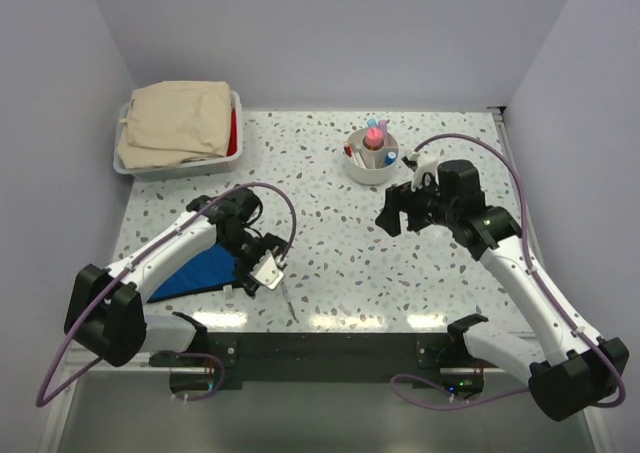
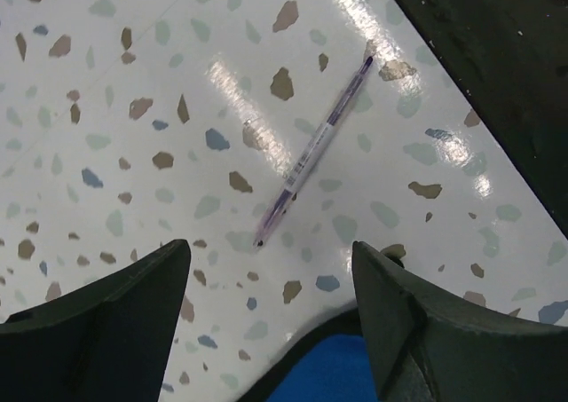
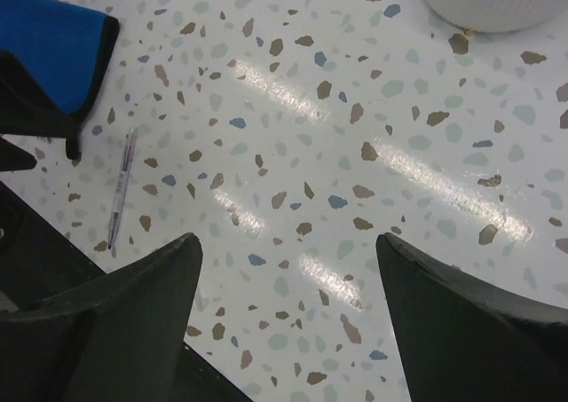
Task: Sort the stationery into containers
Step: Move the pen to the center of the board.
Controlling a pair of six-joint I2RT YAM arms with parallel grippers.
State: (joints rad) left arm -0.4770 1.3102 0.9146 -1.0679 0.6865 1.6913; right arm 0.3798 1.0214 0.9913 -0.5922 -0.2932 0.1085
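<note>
A: What lay closest to the near edge?

B: One slim pen (image 2: 315,149), flat on the speckled worktop (image 1: 330,253), a little left of the middle and lying on a slant. It was the only loose pen I could count.

A: And the left gripper (image 2: 271,245)?

B: It hung just over that pen, fingers spread wide with nothing between them. The pen's nearer tip lay just beyond the gap. One blue pouch (image 1: 195,271) lay flat under that arm, toward the near left corner.

A: The right gripper (image 3: 288,238)?

B: It was further in, right of the middle, over bare worktop. It too was wide open and held nothing.

A: How many containers?

B: Two. One round white cup (image 1: 370,173) stood toward the far edge, slightly right of the middle, with items standing upright in it (one pink-red tube (image 1: 374,133) was plain, but the rest were too crowded to count). One white bin (image 1: 170,169) sat in the far left corner. One folded beige cloth (image 1: 175,123) covered most of it, and a red sliver (image 1: 233,128) showed at its right side.
</note>
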